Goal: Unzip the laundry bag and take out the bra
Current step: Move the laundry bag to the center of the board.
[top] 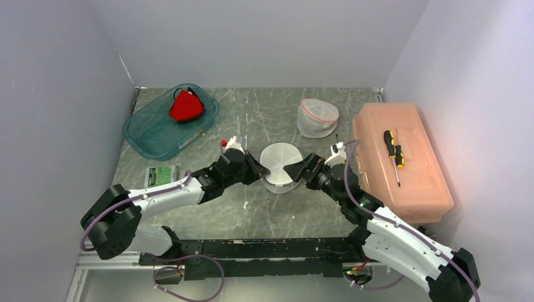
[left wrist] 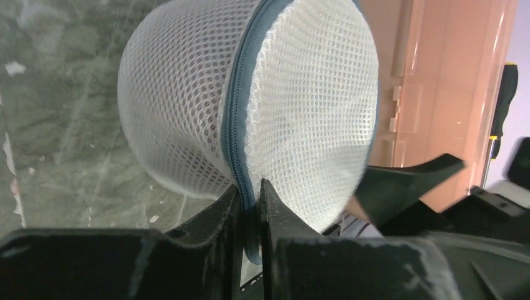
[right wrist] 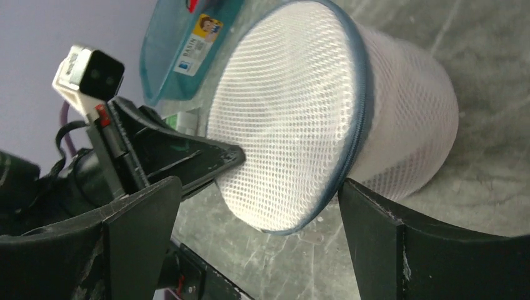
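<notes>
- Pinching the zipper (left wrist: 240, 125) of the laundry bag (top: 280, 165) was my left gripper (left wrist: 250, 199). Its two fingers (left wrist: 212, 225) stood almost together, with the blue-grey zipper band nipped between their tips.
- My right gripper (right wrist: 259, 184) stood wide open. One finger (right wrist: 137, 237) was on each side of my wrist view, and the bag's round end showed between them. I could see neither finger touching the mesh.
- The laundry bag, a white mesh drum, sat on the grey table (top: 264, 214) just left of the orange box (top: 403, 163), with its round face up in the overhead view.
- My left gripper met the bag on the side away from the orange box, and my right gripper met it on the side toward the box.
- The zipper ran shut along every stretch I could see.
- I could not make out the bra through the mesh.
- A black-and-yellow screwdriver (top: 393, 151) lay on the lid of the orange box.
- A second mesh bag (top: 318, 118), trimmed in pink, stood near the box's far left corner.
- A teal tray (top: 151, 129) sat well to the left of the orange box, with a red cloth item (top: 186, 106) in it.
- A small green packet (top: 162, 175) lay on the table, also well left of the box and nearer my bases than the tray.
</notes>
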`<move>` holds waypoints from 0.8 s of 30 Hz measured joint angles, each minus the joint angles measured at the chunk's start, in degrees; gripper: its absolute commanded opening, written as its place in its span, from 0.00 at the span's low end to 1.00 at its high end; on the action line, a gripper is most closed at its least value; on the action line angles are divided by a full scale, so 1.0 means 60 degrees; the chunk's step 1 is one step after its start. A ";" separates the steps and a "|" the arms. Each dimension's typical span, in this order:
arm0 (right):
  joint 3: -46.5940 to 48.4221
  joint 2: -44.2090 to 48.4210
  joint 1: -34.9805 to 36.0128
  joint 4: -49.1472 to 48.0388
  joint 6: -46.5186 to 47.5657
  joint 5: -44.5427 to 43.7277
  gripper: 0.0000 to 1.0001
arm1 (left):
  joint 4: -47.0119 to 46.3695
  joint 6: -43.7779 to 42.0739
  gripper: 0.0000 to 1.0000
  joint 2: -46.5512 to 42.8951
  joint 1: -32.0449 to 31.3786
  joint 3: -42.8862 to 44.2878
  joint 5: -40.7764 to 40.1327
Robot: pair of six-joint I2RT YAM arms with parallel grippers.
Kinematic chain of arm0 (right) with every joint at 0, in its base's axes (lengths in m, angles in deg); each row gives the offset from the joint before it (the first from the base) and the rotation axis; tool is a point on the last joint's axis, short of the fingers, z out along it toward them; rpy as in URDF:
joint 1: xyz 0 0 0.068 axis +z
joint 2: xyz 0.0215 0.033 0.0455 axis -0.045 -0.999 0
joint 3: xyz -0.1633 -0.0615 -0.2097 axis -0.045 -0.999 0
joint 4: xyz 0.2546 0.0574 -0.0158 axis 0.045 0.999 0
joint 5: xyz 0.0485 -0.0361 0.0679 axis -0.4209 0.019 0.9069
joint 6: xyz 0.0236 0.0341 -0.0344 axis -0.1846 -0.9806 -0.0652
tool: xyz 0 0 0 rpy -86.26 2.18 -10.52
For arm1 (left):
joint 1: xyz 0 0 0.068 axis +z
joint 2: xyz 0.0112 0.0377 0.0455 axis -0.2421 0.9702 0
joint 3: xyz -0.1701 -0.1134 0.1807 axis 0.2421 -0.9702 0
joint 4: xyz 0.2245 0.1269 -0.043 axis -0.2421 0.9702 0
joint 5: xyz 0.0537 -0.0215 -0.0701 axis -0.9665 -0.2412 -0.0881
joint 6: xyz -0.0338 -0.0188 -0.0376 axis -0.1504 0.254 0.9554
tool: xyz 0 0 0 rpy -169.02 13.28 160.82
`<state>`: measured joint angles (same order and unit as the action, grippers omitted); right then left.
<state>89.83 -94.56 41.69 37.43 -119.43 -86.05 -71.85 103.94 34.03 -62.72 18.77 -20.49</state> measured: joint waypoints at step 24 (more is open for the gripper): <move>0.0627 -0.1235 -0.2736 0.0047 0.2255 0.4994 0.85 | 0.2954 -0.6630 0.16 0.0656 0.3490 0.2452 0.7023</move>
<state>93.59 -101.97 25.28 37.71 -105.91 -56.09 -54.12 64.16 37.97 -41.78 33.48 21.65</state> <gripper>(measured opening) 0.889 0.155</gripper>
